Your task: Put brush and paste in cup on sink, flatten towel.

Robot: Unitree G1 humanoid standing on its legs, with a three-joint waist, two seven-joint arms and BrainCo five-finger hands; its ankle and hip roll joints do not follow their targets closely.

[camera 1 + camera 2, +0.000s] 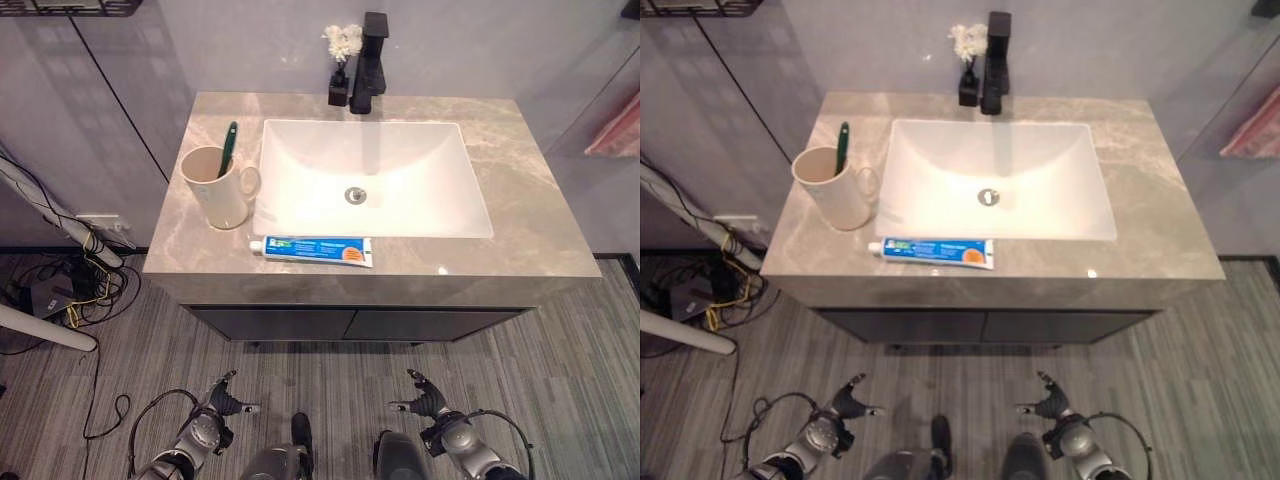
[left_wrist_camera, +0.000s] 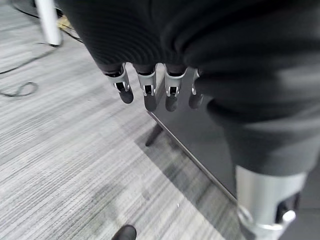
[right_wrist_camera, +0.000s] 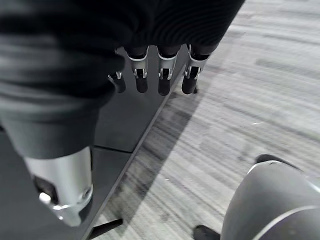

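In the left eye view, the green toothbrush stands in the cream cup on the worktop, left of the basin. The toothpaste tube lies flat along the worktop's front edge. Low over the floor, the left hand and right hand hang apart. In each wrist view, the fingers hang straight and empty, likewise on the right.

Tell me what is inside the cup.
A green toothbrush stands in the cup, handle up; its lower end and the cup's bottom are hidden by the wall.
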